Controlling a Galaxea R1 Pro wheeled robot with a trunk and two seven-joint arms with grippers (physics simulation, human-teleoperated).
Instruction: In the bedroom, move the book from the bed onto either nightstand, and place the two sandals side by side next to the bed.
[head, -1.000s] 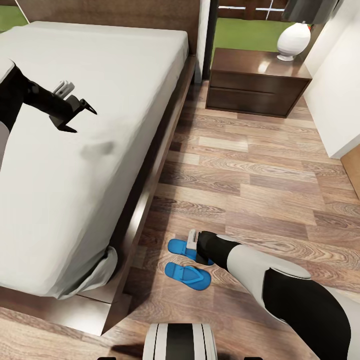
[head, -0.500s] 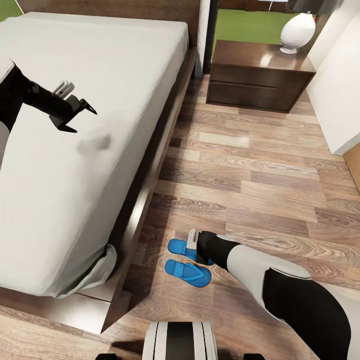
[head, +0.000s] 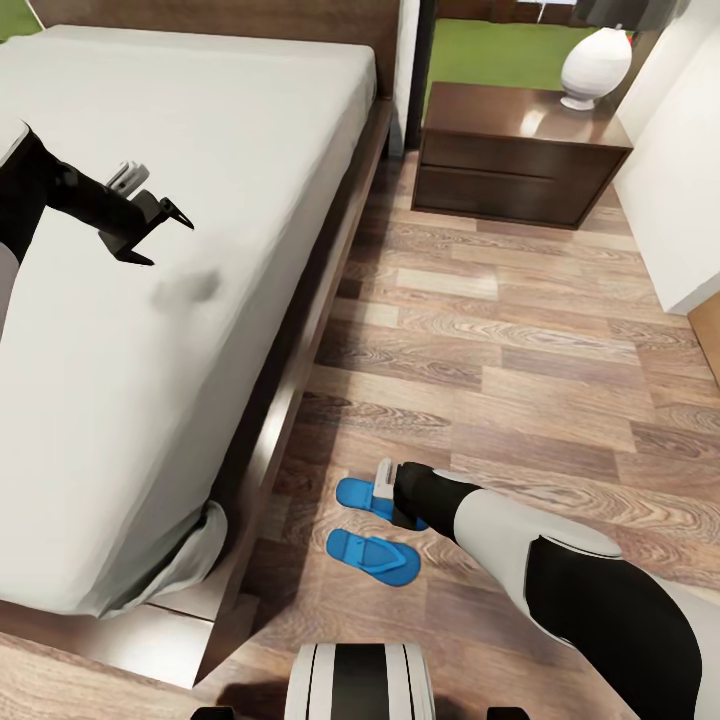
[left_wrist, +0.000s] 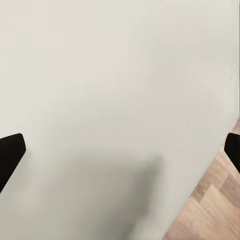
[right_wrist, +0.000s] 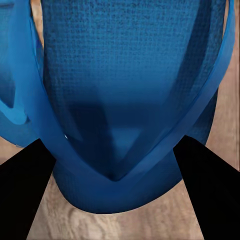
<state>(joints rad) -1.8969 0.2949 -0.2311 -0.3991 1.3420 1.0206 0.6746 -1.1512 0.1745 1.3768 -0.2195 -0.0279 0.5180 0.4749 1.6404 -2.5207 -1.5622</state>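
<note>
- Beside the bed (head: 150, 330) are the two sandals: the far sandal (head: 358, 493) held in the right gripper (head: 392, 497), the near sandal (head: 372, 556) on the wood-plank floor just beside it and apart from it.
- From the right wrist, that gripper's dark fingers (right_wrist: 30, 190) stand to either side of the blue sandal (right_wrist: 125, 100) (its toe strap runs between them), closed on it.
- Over the off-white mattress hangs the left gripper (head: 165, 232), its fingertips (left_wrist: 10, 152) wide apart with nothing between them.
- Past the bed's far corner stands the nightstand (head: 520, 155), a white lamp (head: 595, 65) on its glossy top.
</note>
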